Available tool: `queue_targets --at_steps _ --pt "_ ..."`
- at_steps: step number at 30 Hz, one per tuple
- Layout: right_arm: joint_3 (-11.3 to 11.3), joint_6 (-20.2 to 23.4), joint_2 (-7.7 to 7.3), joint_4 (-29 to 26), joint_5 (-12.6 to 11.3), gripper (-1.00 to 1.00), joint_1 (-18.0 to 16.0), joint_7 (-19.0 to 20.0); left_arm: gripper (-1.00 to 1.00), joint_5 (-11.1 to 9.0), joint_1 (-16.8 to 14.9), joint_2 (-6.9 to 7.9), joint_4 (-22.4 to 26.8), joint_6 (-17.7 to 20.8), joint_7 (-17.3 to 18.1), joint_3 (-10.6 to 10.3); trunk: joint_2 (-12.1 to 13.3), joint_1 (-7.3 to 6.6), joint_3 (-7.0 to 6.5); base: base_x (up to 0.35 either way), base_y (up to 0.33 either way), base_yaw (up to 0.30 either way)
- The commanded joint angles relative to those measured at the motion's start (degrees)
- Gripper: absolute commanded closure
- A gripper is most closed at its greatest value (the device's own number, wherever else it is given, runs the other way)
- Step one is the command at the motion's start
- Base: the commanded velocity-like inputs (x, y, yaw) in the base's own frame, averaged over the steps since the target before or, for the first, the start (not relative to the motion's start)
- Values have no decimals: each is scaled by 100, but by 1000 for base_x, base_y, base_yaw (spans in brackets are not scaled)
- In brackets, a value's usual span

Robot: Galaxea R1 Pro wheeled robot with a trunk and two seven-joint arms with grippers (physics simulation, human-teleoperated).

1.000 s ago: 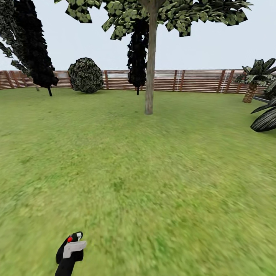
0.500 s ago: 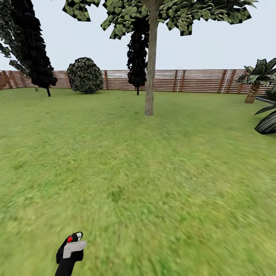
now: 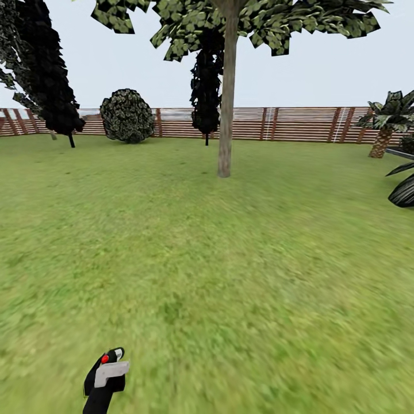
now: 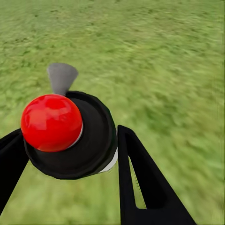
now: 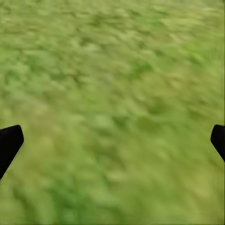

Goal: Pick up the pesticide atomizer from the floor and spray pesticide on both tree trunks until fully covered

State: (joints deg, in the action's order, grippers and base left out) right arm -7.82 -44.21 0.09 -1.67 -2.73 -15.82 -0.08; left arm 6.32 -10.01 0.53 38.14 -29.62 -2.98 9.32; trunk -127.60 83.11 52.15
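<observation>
Open lawn (image 3: 241, 276); tree trunk (image 3: 226, 115) well ahead

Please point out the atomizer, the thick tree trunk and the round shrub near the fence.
atomizer (image 4: 51, 123): left wrist view, on its red ball top.
tree trunk (image 3: 226, 115): head view, on the bare bark at mid-height.
round shrub (image 3: 127, 115): head view, middle of its foliage.

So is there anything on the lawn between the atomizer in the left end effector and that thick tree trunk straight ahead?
Nothing visible. Open green lawn runs from the black, red-capped atomizer to the thick grey-brown tree trunk.
</observation>
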Motion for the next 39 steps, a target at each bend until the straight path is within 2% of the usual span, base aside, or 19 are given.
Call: queue_targets --at_steps 1,39 --pt "0 0 0 0 0 -100 0 0 100 0 0 0 1 0 0 0 0 0 0 340 0 0" --pt "0 0 2 0 0 -100 0 0 100 0 -1 0 1 0 0 0 0 0 0 340 0 0"
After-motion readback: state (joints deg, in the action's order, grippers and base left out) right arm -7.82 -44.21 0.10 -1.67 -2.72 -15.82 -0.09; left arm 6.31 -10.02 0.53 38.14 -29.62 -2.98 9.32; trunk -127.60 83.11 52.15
